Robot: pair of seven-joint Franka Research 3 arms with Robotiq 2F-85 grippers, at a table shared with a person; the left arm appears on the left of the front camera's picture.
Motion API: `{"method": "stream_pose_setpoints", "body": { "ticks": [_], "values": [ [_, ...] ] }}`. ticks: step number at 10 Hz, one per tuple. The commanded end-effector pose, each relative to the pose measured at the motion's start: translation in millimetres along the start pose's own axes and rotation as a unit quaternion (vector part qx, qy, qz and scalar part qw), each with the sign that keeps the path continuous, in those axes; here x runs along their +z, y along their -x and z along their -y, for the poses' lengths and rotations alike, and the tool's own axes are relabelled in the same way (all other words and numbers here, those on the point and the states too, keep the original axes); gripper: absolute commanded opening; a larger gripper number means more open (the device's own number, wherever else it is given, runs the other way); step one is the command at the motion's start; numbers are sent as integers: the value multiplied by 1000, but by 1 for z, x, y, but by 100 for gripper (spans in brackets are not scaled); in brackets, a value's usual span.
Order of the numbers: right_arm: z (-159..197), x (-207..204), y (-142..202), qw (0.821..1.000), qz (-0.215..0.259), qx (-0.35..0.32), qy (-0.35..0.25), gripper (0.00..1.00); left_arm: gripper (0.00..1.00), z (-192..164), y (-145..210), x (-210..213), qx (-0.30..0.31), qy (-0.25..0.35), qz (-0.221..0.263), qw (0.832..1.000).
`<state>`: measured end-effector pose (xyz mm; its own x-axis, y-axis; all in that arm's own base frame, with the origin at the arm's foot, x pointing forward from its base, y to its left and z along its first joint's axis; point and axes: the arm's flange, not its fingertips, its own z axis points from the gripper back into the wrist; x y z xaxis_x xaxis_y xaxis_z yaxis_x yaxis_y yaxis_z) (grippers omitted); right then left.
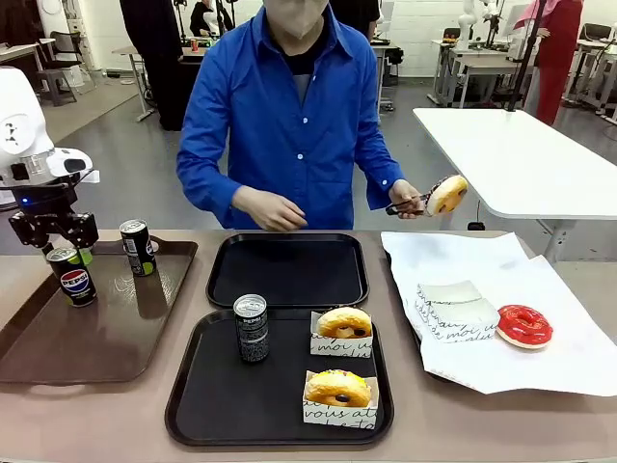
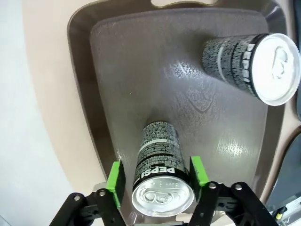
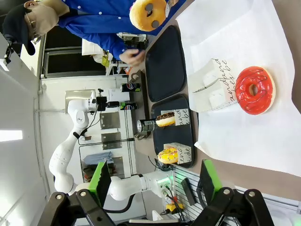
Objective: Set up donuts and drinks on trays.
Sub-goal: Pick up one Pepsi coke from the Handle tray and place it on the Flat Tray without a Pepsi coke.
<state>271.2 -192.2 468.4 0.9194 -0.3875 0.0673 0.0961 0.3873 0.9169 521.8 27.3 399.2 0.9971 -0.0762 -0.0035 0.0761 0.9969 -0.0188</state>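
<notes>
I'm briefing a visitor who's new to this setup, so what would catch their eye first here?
Probably the person in the blue shirt holding up a yellow donut in tongs at the far side, and the red-iced donut on the white paper at the right. At the left, the left gripper straddles a Pepsi can on the brown tray. In the middle, the near black tray carries a can and two sleeved donuts.

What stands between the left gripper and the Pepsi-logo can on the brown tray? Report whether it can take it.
Likely yes: nothing in the way. The left gripper straddles the can, a green pad at each side; the other can stands well apart on the brown tray.
</notes>
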Motion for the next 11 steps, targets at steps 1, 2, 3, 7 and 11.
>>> {"method": "stream_pose_setpoints", "body": {
  "ticks": [1, 2, 3, 7, 11],
  "values": [
    [-1, 0, 0, 1000, 2, 1, -7, 100, 0, -4, 5, -1, -12, 17, 5, 1000],
    [-1, 0, 0, 1000, 2, 1, -7, 100, 0, -3, 4, 0, -17, 19, -2, 1000],
    [-1, 0, 0, 1000, 2, 1, -7, 100, 18, -4, 4, 1, -18, 17, -11, 1000],
    [-1, 0, 0, 1000, 2, 1, -7, 100, 0, -4, 5, 2, -12, 11, -13, 1000],
    [-1, 0, 0, 1000, 2, 1, -7, 100, 45, -2, 7, 3, -20, -13, -26, 999]
  ]
}}
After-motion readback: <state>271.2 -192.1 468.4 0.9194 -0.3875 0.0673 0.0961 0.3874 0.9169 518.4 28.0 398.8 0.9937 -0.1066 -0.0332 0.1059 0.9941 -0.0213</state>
